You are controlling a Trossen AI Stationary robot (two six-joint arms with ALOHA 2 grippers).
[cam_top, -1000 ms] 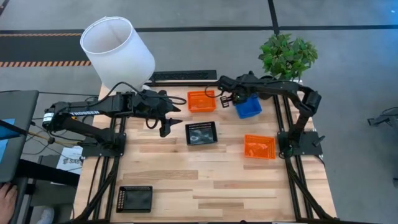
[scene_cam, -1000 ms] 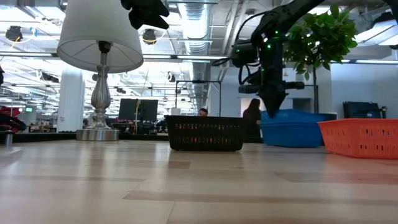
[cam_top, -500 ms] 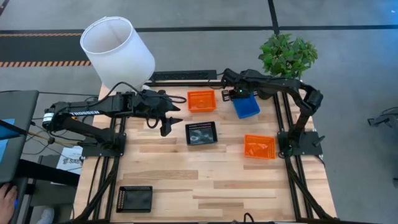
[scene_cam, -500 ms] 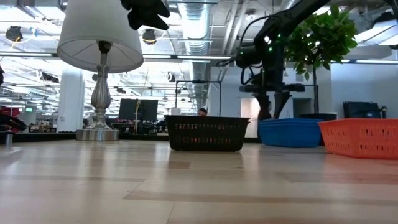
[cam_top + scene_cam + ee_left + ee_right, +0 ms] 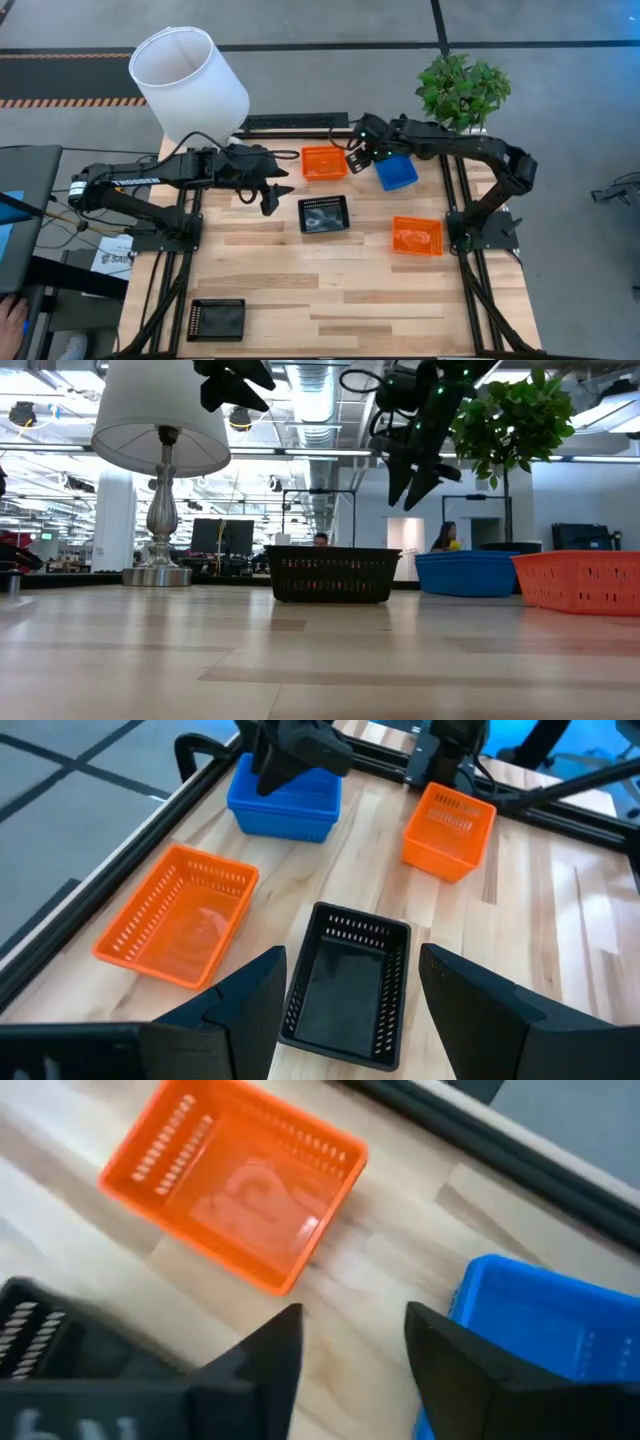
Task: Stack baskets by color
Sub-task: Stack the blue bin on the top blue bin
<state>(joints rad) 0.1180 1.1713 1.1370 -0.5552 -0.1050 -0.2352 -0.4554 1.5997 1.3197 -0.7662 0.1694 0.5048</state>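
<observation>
1. Right claw (image 5: 358,160): raised above the tabletop (image 5: 330,290), between the far orange basket (image 5: 323,162) and the blue basket (image 5: 397,171). Its fingers stand apart and hold nothing. The right arm reaches from its base at the right edge across the far side, over the blue basket.
2. Left claw (image 5: 272,195): held in the air, well clear of the tabletop, near the middle black basket (image 5: 324,214). Fingers spread wide, empty. The left arm extends from the left edge toward the centre.
3. Blue basket: resting on the tabletop at the far right, in front of the potted plant (image 5: 460,88), now clear of both claws.
4. Second orange basket (image 5: 417,236): on the right side, nearer the right arm's base, apart from the others.
5. Second black basket (image 5: 216,319): at the near left corner, well apart from the rest.
6. A white-shaded lamp (image 5: 188,82) stands at the far left corner.
</observation>
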